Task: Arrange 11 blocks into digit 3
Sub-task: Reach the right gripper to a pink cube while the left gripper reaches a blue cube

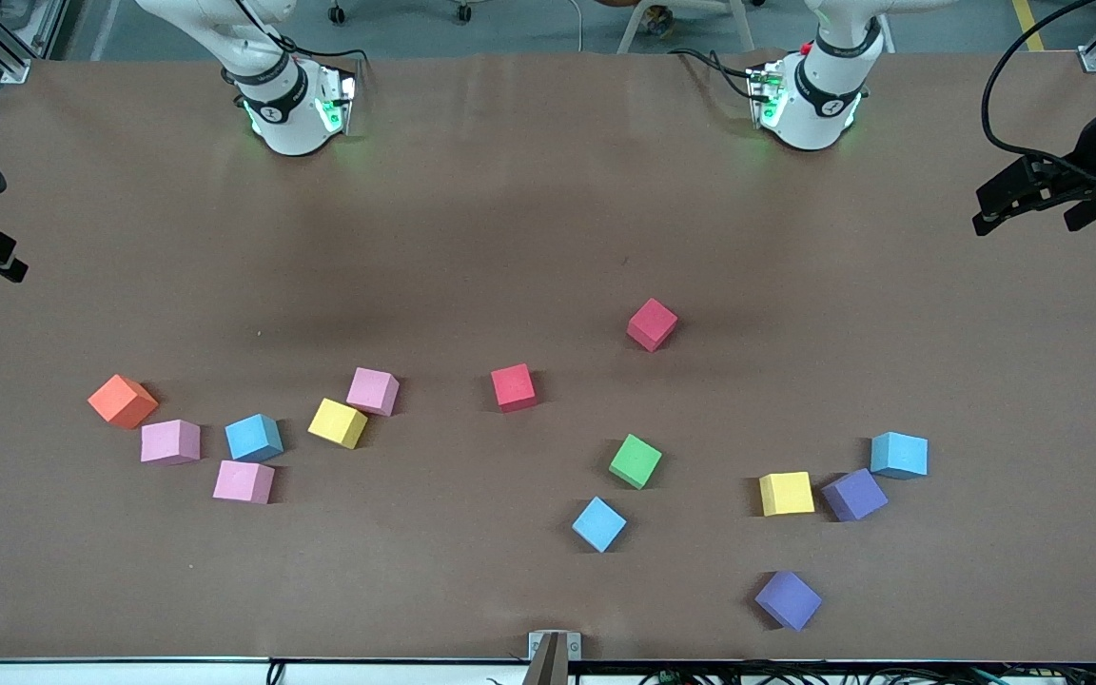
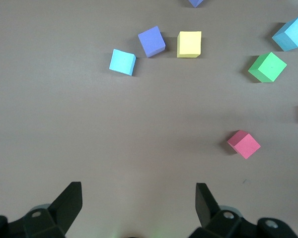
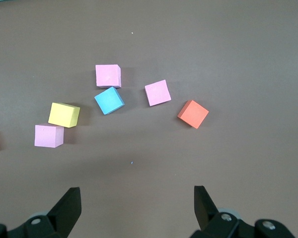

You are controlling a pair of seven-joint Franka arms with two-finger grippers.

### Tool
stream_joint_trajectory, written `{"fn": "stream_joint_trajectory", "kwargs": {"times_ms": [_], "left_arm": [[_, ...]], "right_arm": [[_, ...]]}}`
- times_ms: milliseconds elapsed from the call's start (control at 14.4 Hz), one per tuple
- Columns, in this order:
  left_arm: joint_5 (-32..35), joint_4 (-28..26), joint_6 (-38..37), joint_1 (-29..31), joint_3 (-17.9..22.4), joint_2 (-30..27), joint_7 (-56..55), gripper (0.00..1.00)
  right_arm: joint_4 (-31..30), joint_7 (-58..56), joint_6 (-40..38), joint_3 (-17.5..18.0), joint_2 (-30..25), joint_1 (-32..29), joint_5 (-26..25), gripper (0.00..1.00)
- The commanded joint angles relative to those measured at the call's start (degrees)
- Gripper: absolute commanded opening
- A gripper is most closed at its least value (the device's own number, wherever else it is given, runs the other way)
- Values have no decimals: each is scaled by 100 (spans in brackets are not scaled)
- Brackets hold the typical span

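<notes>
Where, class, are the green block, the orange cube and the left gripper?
green block [image 1: 636, 460]: front view, top face.
orange cube [image 1: 121, 400]: front view, top face.
left gripper [image 2: 139, 201]: left wrist view, gap between its open fingers.

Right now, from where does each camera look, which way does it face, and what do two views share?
Front view: high across the table, facing both bases; left gripper and right gripper wait at the table's ends.
Left wrist view: looks down between open fingers at bare table, the green block at upper right.
Right wrist view: looks down between open fingers at the orange block.
Shared: front view also shows green block and orange block.
</notes>
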Motion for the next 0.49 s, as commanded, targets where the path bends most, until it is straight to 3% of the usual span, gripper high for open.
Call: {"fn": "stream_joint_trajectory", "kwargs": {"times_ms": [0, 139, 416], "left_arm": [[-30, -10, 24, 19, -6, -13, 7, 100], [-47, -10, 6, 27, -6, -22, 77, 100], [58, -2, 41, 45, 3, 345, 104, 100]], "right_arm": [[-585, -16, 178, 92, -289, -98, 29, 100], [-920, -16, 389, 92, -324, -98, 29, 100], [-852, -16, 381, 101, -316, -89, 21, 100]]}}
